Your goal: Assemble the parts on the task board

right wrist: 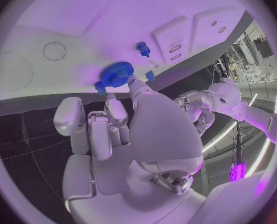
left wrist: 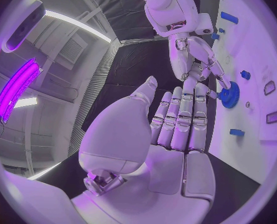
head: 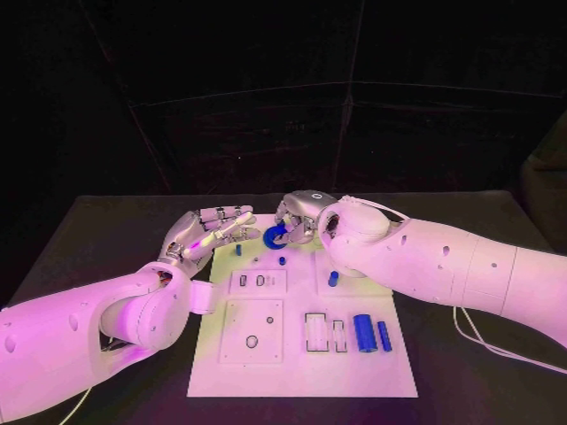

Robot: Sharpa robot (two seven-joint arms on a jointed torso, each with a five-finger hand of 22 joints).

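A blue gear is resting on the far end of the task board.

From left to right: the left hand (head: 211, 232) is held just beside the gear with its fingers straight, lightly spread and gripping nothing. The blue gear (head: 275, 237) sits on the task board, with the right hand's fingers opening at its rim. The step judged in hand is gear placement; letting go of it and drawing the right hand away seems called for next. The gear's teeth and the fingertip (right wrist: 131, 83) contact are made plain in the right wrist view, while the straight left fingers (left wrist: 182, 122) are shown best in the left wrist view.
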